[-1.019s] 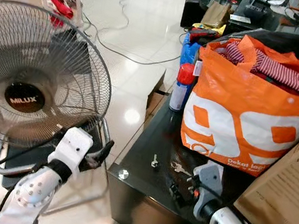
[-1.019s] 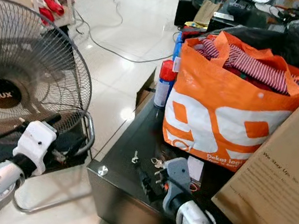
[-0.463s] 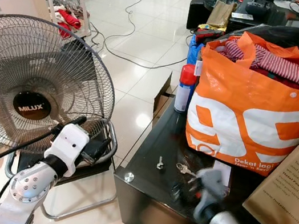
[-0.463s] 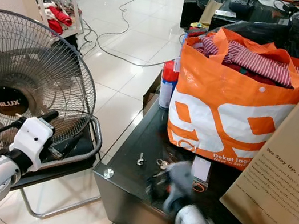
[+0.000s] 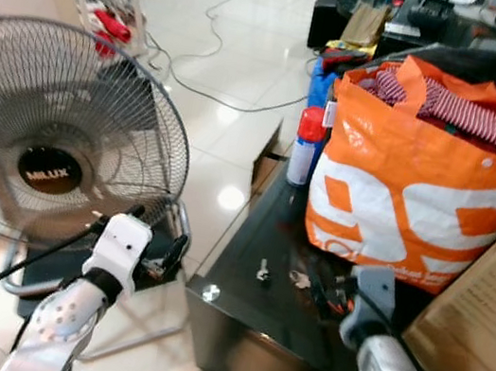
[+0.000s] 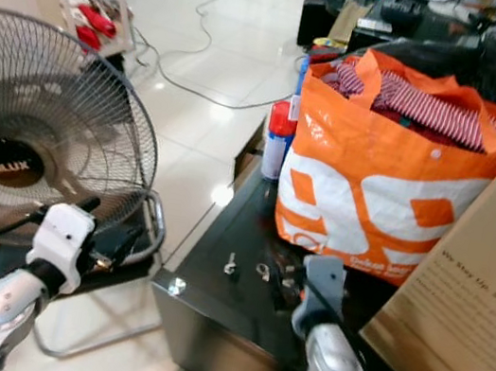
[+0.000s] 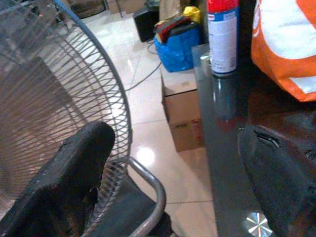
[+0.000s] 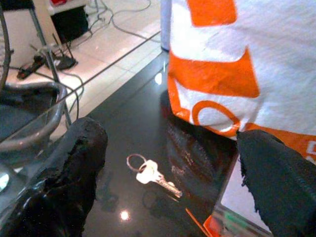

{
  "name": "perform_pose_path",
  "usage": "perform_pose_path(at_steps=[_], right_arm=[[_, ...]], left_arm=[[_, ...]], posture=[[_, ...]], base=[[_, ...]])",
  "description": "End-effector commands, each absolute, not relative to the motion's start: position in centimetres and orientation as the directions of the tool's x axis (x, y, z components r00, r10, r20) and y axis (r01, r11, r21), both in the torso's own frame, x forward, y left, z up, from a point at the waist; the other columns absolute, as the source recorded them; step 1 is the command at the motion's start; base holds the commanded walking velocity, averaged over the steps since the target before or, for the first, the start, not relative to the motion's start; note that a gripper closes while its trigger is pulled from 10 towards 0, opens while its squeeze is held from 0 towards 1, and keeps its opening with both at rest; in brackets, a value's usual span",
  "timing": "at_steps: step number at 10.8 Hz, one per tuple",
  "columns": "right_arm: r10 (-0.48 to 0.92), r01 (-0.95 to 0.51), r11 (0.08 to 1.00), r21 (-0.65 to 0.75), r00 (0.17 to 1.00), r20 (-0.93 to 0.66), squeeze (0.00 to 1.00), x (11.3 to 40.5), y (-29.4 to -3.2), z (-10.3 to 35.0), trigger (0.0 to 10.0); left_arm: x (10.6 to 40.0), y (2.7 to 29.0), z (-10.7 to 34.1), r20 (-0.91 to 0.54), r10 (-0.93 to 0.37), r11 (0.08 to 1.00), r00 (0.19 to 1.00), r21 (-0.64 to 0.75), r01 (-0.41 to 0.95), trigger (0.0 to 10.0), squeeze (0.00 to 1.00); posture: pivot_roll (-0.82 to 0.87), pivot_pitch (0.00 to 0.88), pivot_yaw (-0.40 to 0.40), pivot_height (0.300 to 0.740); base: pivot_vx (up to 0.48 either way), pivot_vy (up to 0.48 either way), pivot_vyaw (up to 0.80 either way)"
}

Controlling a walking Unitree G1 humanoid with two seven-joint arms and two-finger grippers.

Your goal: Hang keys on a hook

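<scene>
On the bench (image 5: 254, 316), beside the bag (image 5: 422, 178), our right tool (image 8: 168, 163) hangs spread over the keys (image 8: 153, 175); closing off-centre, we judge, could skid them across the slick top.

Bright, even lamplight fills the room, and pale glare patches shine on the floor tiles (image 5: 227, 196) beside the fan (image 5: 52, 151). Both eye views are softly motion-blurred. The wrist views are sharper, with small highlights on the glossy table (image 8: 133, 143) and blurred near fingers (image 8: 74, 163).
</scene>
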State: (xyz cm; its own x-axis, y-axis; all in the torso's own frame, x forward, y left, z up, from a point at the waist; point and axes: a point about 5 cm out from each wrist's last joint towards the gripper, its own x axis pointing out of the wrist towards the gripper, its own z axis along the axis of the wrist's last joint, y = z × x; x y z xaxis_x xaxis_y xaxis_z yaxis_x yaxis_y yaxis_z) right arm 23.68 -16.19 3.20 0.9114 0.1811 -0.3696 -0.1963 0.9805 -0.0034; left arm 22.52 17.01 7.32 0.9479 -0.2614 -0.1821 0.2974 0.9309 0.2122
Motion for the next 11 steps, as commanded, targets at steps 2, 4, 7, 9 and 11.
perform_pose_path(at_steps=[2, 4, 7, 9, 11], right_arm=[[0.225, -0.261, 0.965, -0.024, 0.873, -0.432, 1.0, 24.1, -15.4, 1.8, 10.0], [0.274, -0.337, 0.941, -0.036, 0.818, -0.506, 1.0, 24.6, -14.2, 0.4, 10.0], [0.368, -0.425, 0.905, 0.001, 0.782, -0.502, 1.0, 24.7, -12.9, 0.1, 10.0], [0.384, -0.442, 0.897, 0.0, 0.779, -0.495, 1.0, 24.6, -12.7, 0.1, 10.0], [0.465, -0.516, 0.856, 0.027, 0.746, -0.477, 1.0, 24.1, -11.4, 0.2, 10.0]], left_arm=[[23.0, 16.9, 7.6, -0.18, -0.298, 0.913, 0.937, 0.232, 0.335, 10.0, 0.0], [23.0, 17.1, 7.4, -0.188, -0.319, 0.904, 0.929, 0.234, 0.358, 10.0, 0.0], [22.3, 16.7, 7.5, -0.204, -0.366, 0.882, 0.908, 0.233, 0.409, 10.0, 0.0], [21.8, 16.7, 7.5, -0.216, -0.388, 0.869, 0.896, 0.238, 0.434, 10.0, 0.0], [21.4, 17.1, 8.1, -0.224, -0.414, 0.851, 0.882, 0.248, 0.462, 10.0, 0.0]], posture=[[-0.04, 0.0, 0.042, 0.74], [-0.04, 0.007, 0.041, 0.74], [-0.04, 0.056, 0.04, 0.74], [-0.05, 0.104, 0.04, 0.74], [-0.03, 0.179, 0.028, 0.74]], base=[[0.0, 0.0, 0.0], [0.0, 0.0, 0.0], [0.0, 0.0, 0.0], [0.0, 0.0, 0.0], [0.0, 0.0, 0.0]])
